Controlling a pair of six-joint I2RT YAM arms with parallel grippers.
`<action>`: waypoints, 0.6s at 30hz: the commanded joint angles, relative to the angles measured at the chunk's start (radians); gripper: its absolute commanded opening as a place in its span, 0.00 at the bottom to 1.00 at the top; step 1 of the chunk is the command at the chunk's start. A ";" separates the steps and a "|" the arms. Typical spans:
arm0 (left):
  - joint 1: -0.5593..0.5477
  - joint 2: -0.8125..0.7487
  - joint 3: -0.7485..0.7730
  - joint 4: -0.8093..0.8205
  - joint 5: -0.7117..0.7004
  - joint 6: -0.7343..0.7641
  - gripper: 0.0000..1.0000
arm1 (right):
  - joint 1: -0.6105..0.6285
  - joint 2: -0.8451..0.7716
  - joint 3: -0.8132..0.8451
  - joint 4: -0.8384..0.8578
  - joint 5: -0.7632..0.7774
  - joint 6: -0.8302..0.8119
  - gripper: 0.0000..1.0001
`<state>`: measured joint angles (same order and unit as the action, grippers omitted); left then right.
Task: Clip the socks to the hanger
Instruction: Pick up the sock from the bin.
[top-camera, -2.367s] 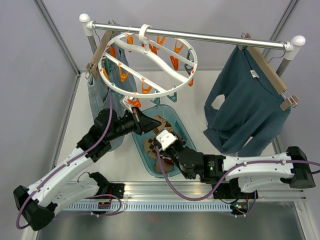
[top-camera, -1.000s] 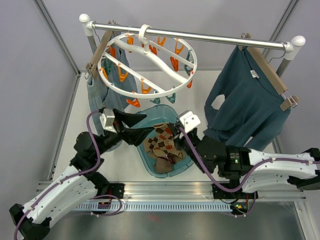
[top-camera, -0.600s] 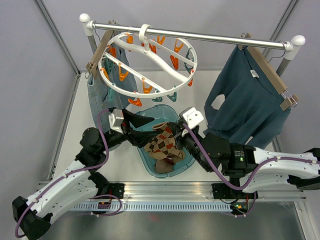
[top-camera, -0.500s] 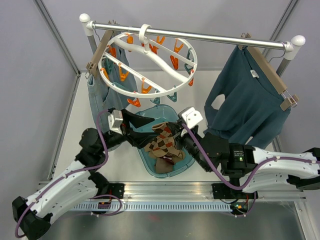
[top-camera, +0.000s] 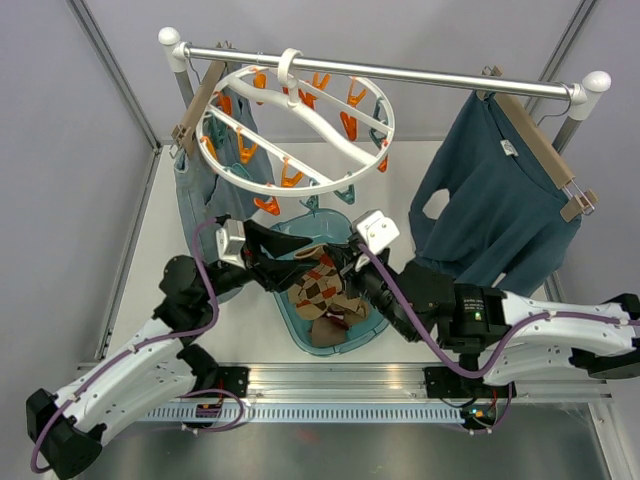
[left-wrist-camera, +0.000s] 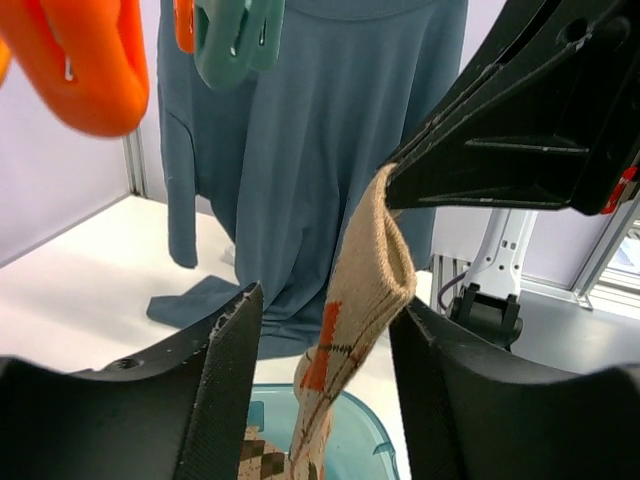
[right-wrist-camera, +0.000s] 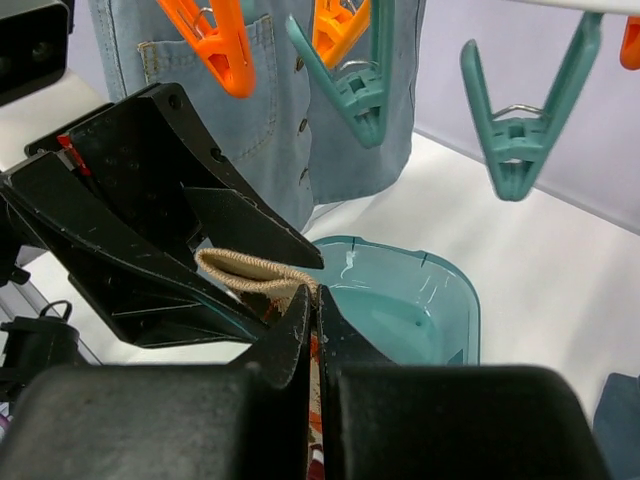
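**Sock at Handover Point — Below the Hanger**

Top view: the right gripper (top-camera: 342, 263) holds a sock (top-camera: 320, 290) over the teal basin (top-camera: 284, 306), just under the hanger (top-camera: 389, 128). The left gripper (top-camera: 300, 262) meets the sock from the left.

Left wrist view: the left fingers (left-wrist-camera: 225, 370) stand apart with the sock's patterned leg between them and a gap on one side.

Right wrist view: the jaws are pinched tight on the cuff — teal clothespins (right-wrist-camera: 365, 90) hang overhead.

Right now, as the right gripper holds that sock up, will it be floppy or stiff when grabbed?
Probably floppy: the sock folds over at the right gripper and hangs limp. Likely light, since a fingertip pinch holds it. It may sway inside the open left gripper.
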<state>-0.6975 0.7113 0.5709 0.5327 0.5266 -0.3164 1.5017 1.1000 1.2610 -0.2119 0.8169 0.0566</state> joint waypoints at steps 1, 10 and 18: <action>-0.004 -0.004 0.030 0.070 0.016 -0.012 0.56 | 0.003 0.012 0.038 0.005 -0.010 0.022 0.00; -0.004 -0.021 0.029 0.055 0.026 -0.029 0.02 | 0.003 0.024 0.048 0.009 0.039 0.015 0.20; -0.004 -0.039 0.034 0.010 0.010 -0.059 0.02 | -0.041 -0.070 0.055 0.022 0.125 -0.112 0.60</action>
<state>-0.6979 0.6827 0.5713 0.5449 0.5308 -0.3489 1.4921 1.0981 1.2659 -0.2104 0.9070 0.0010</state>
